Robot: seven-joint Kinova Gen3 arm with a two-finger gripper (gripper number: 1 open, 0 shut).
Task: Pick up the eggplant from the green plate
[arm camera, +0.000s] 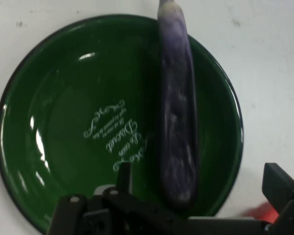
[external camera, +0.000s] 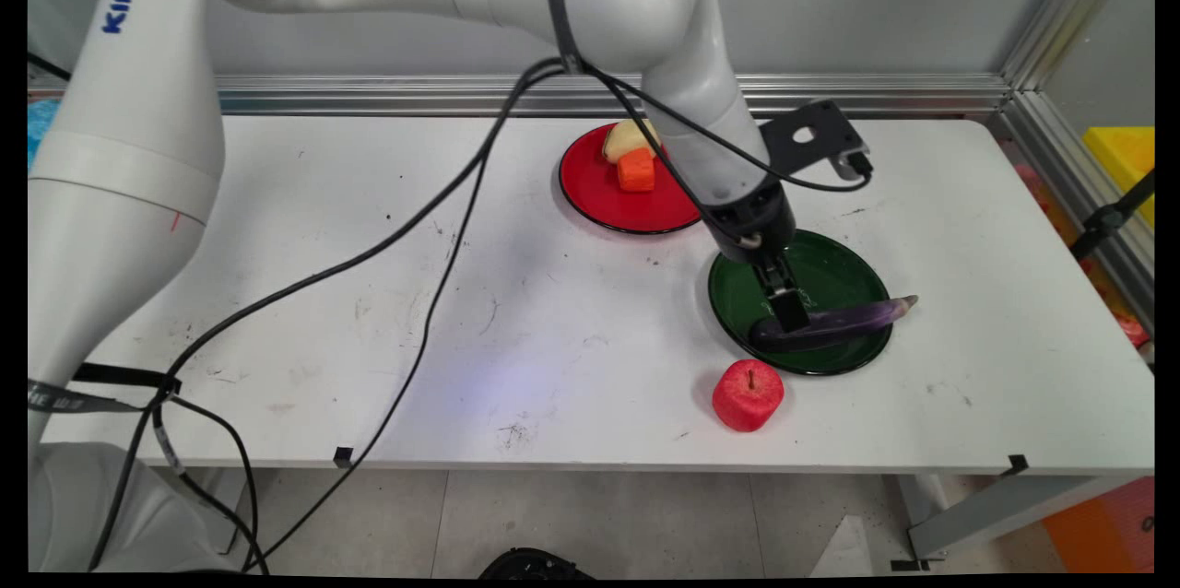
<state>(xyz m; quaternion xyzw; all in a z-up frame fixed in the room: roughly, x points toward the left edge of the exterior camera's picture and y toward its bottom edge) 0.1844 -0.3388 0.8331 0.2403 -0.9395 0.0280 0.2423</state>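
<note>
Hand (external camera: 789, 310) spread apart, straddling purple eggplant (external camera: 834, 324) lying across green plate (external camera: 834, 270) toward counter's (external camera: 387, 311) right edge; red apple (external camera: 748, 394) just beside plate's near rim.

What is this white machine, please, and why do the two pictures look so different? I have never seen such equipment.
It is a robot arm with a black two-finger gripper. One camera stands above the white table; the other sits on the hand and looks down along the fingers. The gripper is over a green plate, its fingers open on either side of a purple eggplant lying there. Nearby are a red apple and a red plate bearing a carrot piece and a yellowish piece.
</note>
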